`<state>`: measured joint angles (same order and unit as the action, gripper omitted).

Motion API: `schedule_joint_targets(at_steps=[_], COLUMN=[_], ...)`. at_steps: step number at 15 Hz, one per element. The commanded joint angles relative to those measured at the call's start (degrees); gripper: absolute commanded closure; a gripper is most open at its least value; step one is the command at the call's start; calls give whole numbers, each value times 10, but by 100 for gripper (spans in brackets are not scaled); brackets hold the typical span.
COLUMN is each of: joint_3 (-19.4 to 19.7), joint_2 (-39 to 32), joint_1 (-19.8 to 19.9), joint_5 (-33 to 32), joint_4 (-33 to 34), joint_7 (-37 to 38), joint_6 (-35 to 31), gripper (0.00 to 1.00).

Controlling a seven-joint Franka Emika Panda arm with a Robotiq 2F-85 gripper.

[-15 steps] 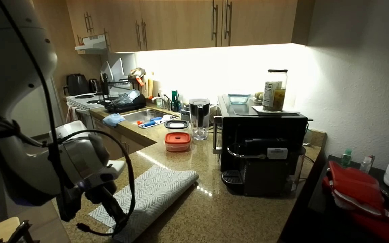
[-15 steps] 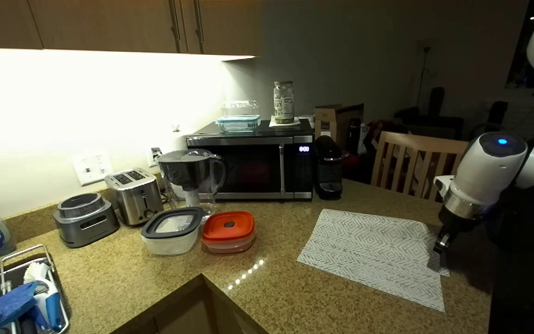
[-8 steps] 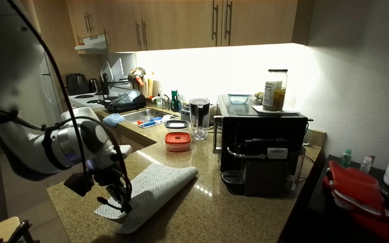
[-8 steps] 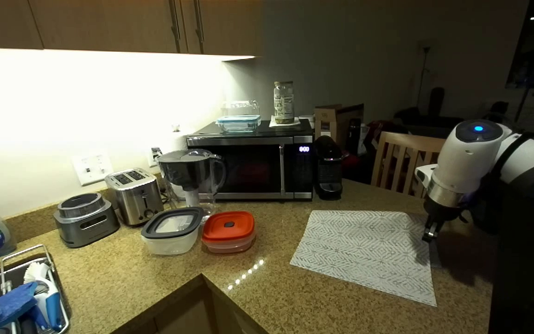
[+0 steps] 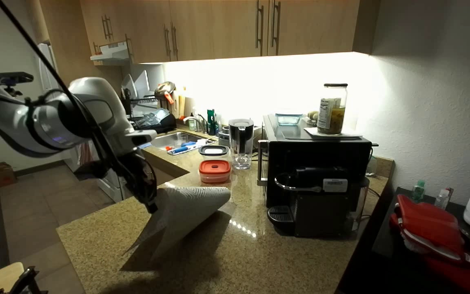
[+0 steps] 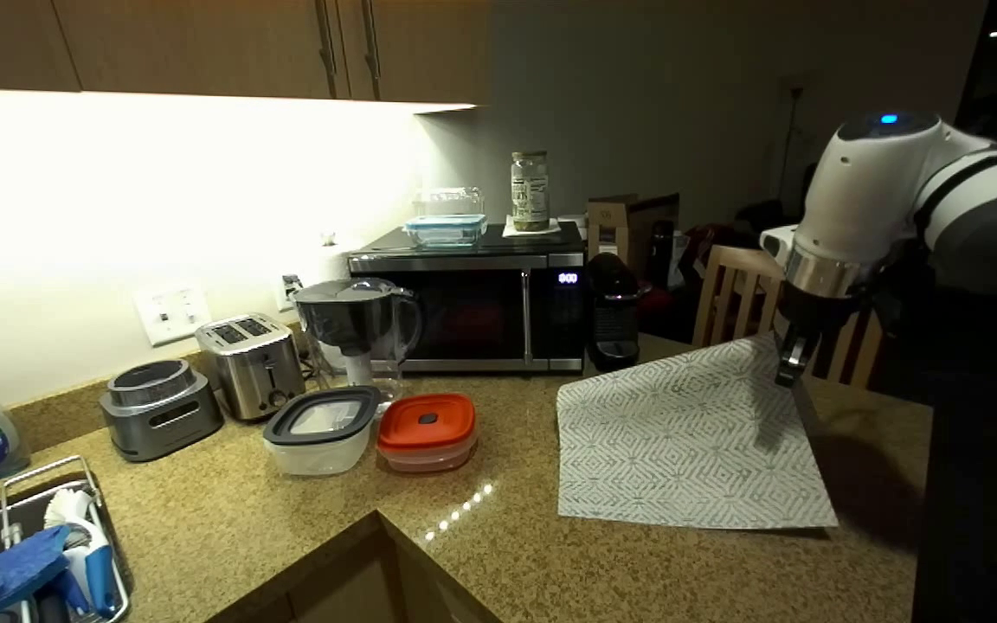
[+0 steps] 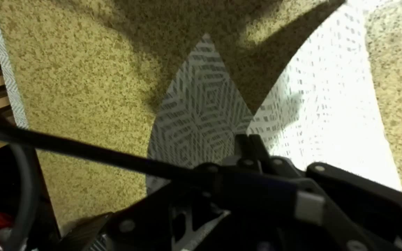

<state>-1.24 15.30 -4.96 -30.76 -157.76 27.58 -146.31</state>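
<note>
The black two-fingered claw (image 6: 788, 375) was clamped on the edge of a thin, white, rectangular sheet (image 6: 680, 450) patterned with grey diamonds, its fingertips (image 7: 242, 142) together with the material pinched between them. In an exterior view, reading a dial centred on the sheet, the claw sat at two o'clock, and the gripped part stood above the speckled tan stone worktop (image 6: 637, 567) while the remainder sloped down toward it. The glossy white robot arm (image 6: 866, 199) hung above the claw at one o'clock. On the same dial, a square clear plastic container with an orange-red lid (image 6: 427, 433) stood at nine o'clock, with a clear plastic container under a dark grey lid (image 6: 321, 439) close beyond it. A black-and-steel box-shaped microwave (image 6: 464, 320) stood toward ten o'clock, and a slim black coffee machine (image 6: 614, 320) at eleven, just beside it. In the wrist view, the sheet spread from the fingertips in two parts: a shaded fold between ten and eleven o'clock and a brightly lit one at two. A black cable (image 7: 82, 149) crossed that view from nine o'clock toward the claw.
</note>
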Motion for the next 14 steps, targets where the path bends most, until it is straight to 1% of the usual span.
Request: schedule_joint_targets(at_steps=[1, 3, 4, 5, 7, 8, 11, 13, 14], joint_3=[-24, -26, -30, -32, -39, -41, -65, -78, -86], joint_2=[121, 176, 207, 220, 245, 252, 269, 262, 254], joint_1=[-7, -14, -15, -15, -17, -20, -4, 10, 19], joint_5=[123, 183, 207, 222, 256, 273, 287, 288, 287], joint_4=[17, 45, 53, 61, 57, 50, 21, 7, 3], joint_7=[-105, -135, -138, -138, -131, -129, -91, -53, -30], joint_6=[108, 177, 208, 227, 243, 247, 221, 184, 156], gripper=[100, 100, 100, 100, 100, 100, 100, 100, 100])
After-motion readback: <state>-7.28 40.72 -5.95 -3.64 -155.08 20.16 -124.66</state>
